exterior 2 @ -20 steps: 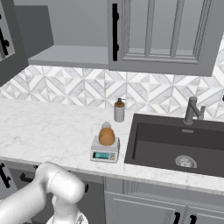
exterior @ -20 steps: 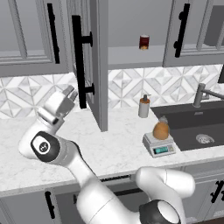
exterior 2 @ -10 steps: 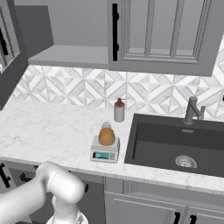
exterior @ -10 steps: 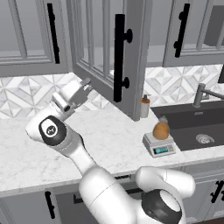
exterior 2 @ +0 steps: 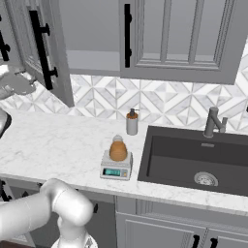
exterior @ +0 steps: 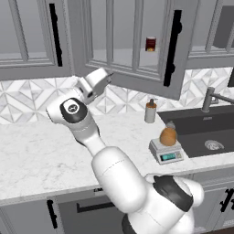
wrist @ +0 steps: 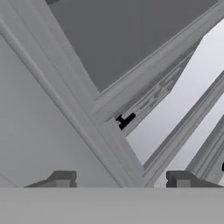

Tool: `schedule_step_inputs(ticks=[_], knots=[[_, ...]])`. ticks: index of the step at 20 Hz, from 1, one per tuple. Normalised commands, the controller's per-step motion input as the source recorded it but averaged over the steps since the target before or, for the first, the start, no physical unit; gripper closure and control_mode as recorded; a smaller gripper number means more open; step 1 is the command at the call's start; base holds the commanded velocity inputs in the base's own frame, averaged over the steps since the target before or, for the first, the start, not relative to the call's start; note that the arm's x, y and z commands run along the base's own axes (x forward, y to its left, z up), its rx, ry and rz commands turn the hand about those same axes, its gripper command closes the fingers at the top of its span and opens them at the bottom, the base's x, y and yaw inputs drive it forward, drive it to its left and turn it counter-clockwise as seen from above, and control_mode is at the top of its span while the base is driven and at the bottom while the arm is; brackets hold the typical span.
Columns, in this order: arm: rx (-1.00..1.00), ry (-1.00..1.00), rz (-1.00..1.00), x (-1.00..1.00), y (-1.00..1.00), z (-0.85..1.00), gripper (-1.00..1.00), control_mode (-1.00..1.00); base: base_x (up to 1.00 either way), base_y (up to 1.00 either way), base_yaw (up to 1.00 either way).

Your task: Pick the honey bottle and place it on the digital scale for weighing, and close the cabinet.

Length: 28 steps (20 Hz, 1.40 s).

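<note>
Gripper (wrist: 120, 180) sitting right up against the cabinet (exterior: 132, 41) door panel, fingertips (wrist: 61, 178) standing apart w/ nothing between them, door frame edge running up just ahead of the gap. Door is hanging partly ajar, its black bar handle (exterior: 170, 48) well off to the far side from the fingers. Small dark-red jar (exterior: 150, 44) showing on the shelf behind the door. Honey bottle (exterior: 168, 135) resting upright on the digital scale (exterior: 167, 151), low on the counter (exterior: 36, 155), well away from the fingers, near the sink (exterior 2: 193, 157). Soap pump (exterior: 150, 111) standing just behind the scale
</note>
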Motion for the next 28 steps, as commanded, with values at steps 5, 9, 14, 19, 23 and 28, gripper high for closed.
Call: schedule_step_inputs(ticks=[5,9,14,19,23,28], knots=[[0.13,0.00,0.00,0.98,-0.34,0.11,-1.00,-1.00,0.00,0.00,0.00],[0.13,0.00,0.00,0.98,-0.43,0.00,-1.00,-1.00,0.00,0.00,0.00],[0.07,0.00,0.08,0.84,-0.54,0.00,-1.00,-1.00,0.00,0.00,0.00],[0.10,-0.03,0.46,0.87,-0.97,0.00,-1.00,-1.00,0.00,0.00,0.00],[0.08,-0.01,0.54,0.84,-0.92,0.00,-1.00,-1.00,0.00,0.00,0.00],[0.06,-0.02,0.53,0.85,-0.85,0.00,-1.00,-1.00,0.00,0.00,0.00]])
